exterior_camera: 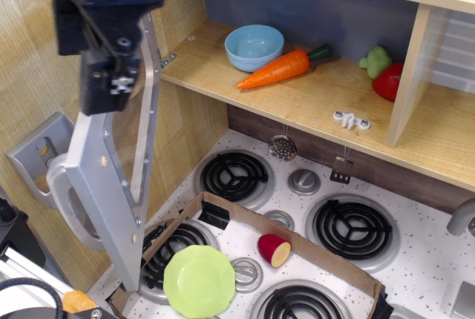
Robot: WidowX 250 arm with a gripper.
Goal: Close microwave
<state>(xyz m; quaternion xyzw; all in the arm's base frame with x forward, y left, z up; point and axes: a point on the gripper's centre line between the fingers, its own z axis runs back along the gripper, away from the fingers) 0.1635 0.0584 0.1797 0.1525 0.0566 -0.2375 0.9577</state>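
The microwave is the wooden compartment point(312, 104) with a blue bowl point(254, 44) and a toy carrot point(282, 68) inside. Its flat grey door point(104, 185) with a clear window stands wide open, swung out to the left, with the big grey D-handle point(68, 204) on its outer side. My dark gripper point(106, 81) hangs at the top left, over the door's upper outer edge. I cannot tell whether it touches the door. Its fingers are not distinct, so open or shut does not show.
Below is a stovetop with black coil burners point(235, 174), a cardboard box wall point(297, 241), a green plate point(199, 282) and a red-yellow fruit piece point(273, 249). Green and red toy vegetables point(386, 74) sit right on the shelf. A grey wall holder point(33, 152) is on the left.
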